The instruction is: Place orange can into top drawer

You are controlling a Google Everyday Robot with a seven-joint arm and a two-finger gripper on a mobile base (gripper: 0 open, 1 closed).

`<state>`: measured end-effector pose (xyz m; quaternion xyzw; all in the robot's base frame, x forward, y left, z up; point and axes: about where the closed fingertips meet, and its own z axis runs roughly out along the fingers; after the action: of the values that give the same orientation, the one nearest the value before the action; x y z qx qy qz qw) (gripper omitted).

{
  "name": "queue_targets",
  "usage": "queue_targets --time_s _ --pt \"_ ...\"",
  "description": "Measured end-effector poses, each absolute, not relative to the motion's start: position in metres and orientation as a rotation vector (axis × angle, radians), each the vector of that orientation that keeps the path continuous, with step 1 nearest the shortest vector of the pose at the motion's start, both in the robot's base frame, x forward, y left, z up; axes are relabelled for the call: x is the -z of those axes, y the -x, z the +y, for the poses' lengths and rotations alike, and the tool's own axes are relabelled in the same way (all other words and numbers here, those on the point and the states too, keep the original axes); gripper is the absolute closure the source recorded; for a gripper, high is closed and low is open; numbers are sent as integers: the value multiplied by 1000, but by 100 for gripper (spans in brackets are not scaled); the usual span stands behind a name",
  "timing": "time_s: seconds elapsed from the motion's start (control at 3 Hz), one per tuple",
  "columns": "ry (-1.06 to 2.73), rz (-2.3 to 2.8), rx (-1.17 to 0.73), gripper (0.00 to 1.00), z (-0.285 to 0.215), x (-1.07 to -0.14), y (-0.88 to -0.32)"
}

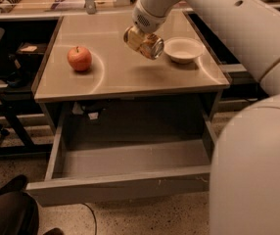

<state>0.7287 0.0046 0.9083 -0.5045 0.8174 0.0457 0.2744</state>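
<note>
The orange can (pixel 145 42) is held tilted in my gripper (pixel 141 33), lifted above the middle of the tabletop (pixel 125 77), silvery end facing the camera. My gripper is shut on the can, with the white arm reaching in from the upper right. The top drawer (pixel 120 185) is pulled open below the table's front edge, wide, shallow and grey, and nothing shows inside it. The can hangs above the table, behind the drawer opening.
A red-orange apple (pixel 79 58) sits on the table's left part. A white bowl (pixel 183 49) sits at the right, close to the can. My large white arm body (pixel 257 170) fills the right foreground. A dark chair (pixel 3 209) stands at bottom left.
</note>
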Motion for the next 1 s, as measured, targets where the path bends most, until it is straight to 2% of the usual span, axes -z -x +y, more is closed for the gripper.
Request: queue_targets --time_s 0.33,1.0 --pt "1405 2243 -132 100 7 -878 -715" --pt "1430 2250 -127 100 8 -882 -694"
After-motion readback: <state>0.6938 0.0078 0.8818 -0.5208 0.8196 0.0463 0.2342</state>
